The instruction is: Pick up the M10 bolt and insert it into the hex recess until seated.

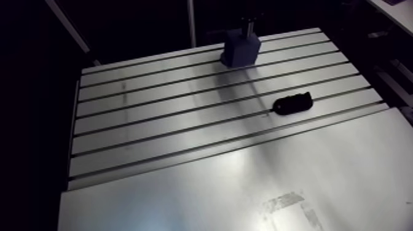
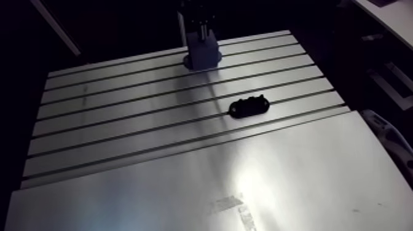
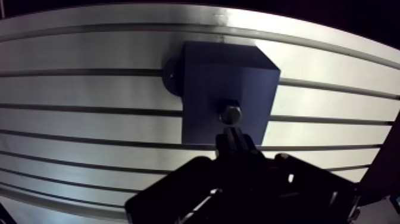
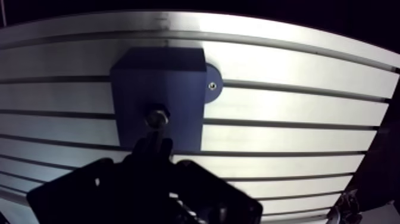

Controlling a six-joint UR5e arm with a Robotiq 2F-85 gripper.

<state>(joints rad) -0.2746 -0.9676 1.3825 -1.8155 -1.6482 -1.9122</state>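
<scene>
One bolt (image 3: pixel 230 113) between jaws' tips, over block (image 3: pixel 202 77)

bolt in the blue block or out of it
The bolt is head first at the top of the blue block, held by the pincer; seated or not, cannot tell.

Black, blocky gripper (image 3: pixel 231 138) (dark housing, angular edges).

Blue block (image 3: pixel 229 89); silver table (image 1: pixel 153 126), dark parallel slot stripes; black part (image 1: pixel 292 103); grey metallic bolt (image 3: pixel 230 113).
</scene>
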